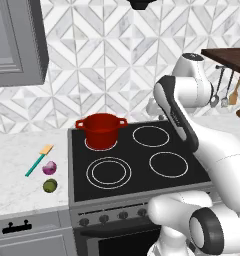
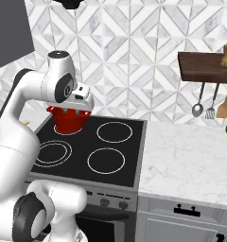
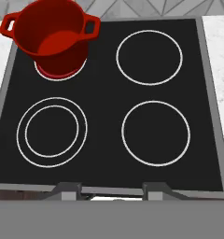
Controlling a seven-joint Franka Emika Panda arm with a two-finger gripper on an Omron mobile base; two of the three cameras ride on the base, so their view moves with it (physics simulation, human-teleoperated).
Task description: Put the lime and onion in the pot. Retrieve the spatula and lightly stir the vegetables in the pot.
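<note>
Judging from the layout, nothing of the task was done yet: the pot (image 1: 101,129) sat on the back-left burner of the stove (image 1: 137,157) and looked empty in the hand view, red floor bare. The lime (image 1: 50,186) and the onion (image 1: 49,168) lay on the worktop (image 1: 17,170) left of the stove, the onion just behind the lime, close together but apparently not touching, both well apart from the pot. The spatula (image 1: 39,159) lay just beside the onion on its far-left side, teal handle slanted, orange blade pointing toward the wall, untouched. All steps were left: two pick-and-drops, then the spatula fetch and the stir. The pincer (image 3: 113,189) hung high over the stove's front edge looking down at the four burners; its tips stood apart with nothing between them, though how wide was hard to tell. The arm (image 1: 192,120) was folded above the right side of the stove, so a swing left was probably needed first. Surface: black glass cooktop with white ring markings, knobs along the front, white marble worktop on both sides. Room: geometric grey-white tile backsplash, grey cabinet (image 1: 17,42) upper left, dark wooden shelf (image 2: 207,66) at right with metal and wooden utensils (image 2: 211,101) hanging under it.
</note>
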